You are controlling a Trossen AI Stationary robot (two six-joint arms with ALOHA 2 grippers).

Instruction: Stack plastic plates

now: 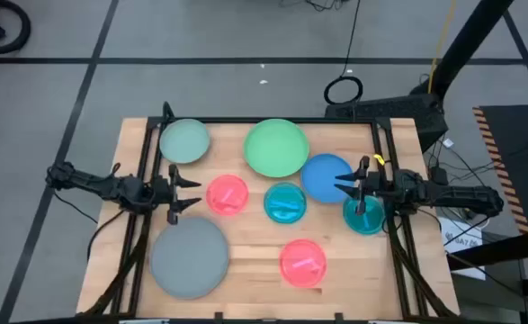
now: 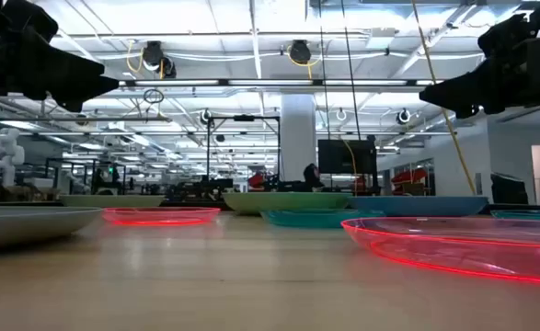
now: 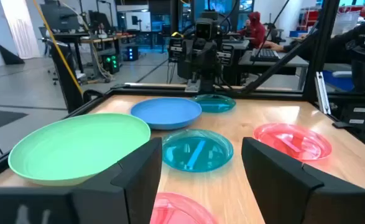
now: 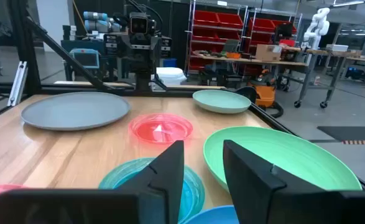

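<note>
Eight plates lie singly, flat on the wooden table (image 1: 246, 270): large grey (image 1: 189, 257), large green (image 1: 276, 148), pale green (image 1: 184, 141), blue (image 1: 322, 173), two pink (image 1: 227, 194) (image 1: 302, 262), two teal (image 1: 284, 202) (image 1: 368, 220). My left gripper (image 1: 186, 193) is open and hovers at the left side between the pale green and grey plates, pointing at the nearer pink plate (image 3: 176, 211). My right gripper (image 1: 345, 185) is open and hovers over the blue plate's edge beside the right teal plate. In the low view both arms hang well above the plates.
Black frame rails (image 1: 147, 162) (image 1: 391, 243) run along the table's left and right sides under the arms. Bare wood shows between the grey plate and the near pink plate. The room beyond holds benches, other robots and a seated person (image 3: 254, 25).
</note>
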